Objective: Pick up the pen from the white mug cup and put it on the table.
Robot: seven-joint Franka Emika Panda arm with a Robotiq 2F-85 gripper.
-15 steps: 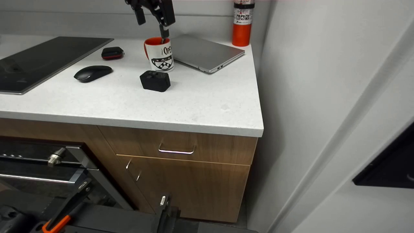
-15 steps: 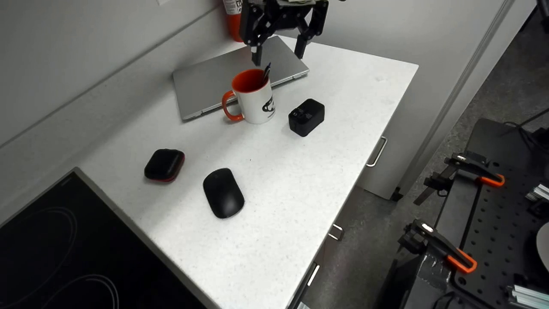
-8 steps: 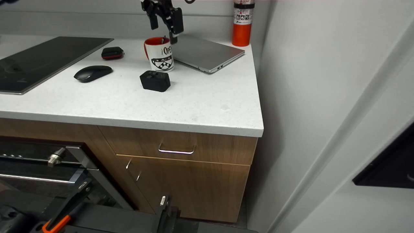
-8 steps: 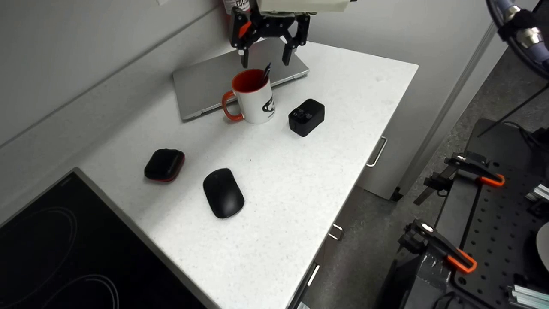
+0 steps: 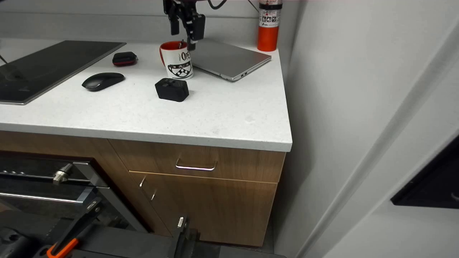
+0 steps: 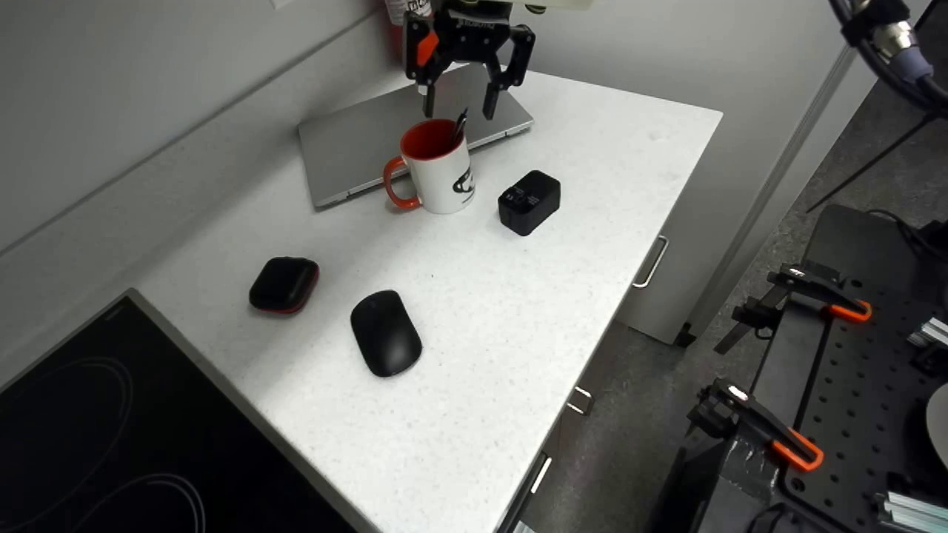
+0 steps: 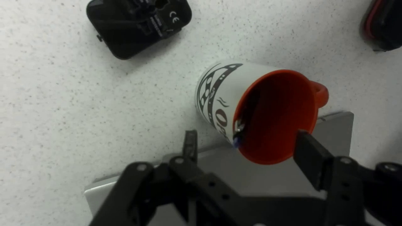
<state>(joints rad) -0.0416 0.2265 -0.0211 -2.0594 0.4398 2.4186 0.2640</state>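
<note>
The dark pen leans inside the white mug, its top end sticking out over the red rim. The mug stands upright on the white table. My gripper is open and empty, its fingers above and beside the mug's mouth. In an exterior view the gripper is over the mug and one fingertip hangs at its rim. In the wrist view the pen's top lies between the open fingers, nearer the left one, and touches neither. The pen's lower part is hidden in the mug.
A closed grey laptop lies right behind the mug, under the fingers. A black block stands near the mug. A black mouse, a small black-red case and a cooktop lie further off. A red cylinder stands by the wall.
My gripper has shifted over the mug and turned a little, moving right and down in one exterior picture and left in another. The pen and mug have not moved.
</note>
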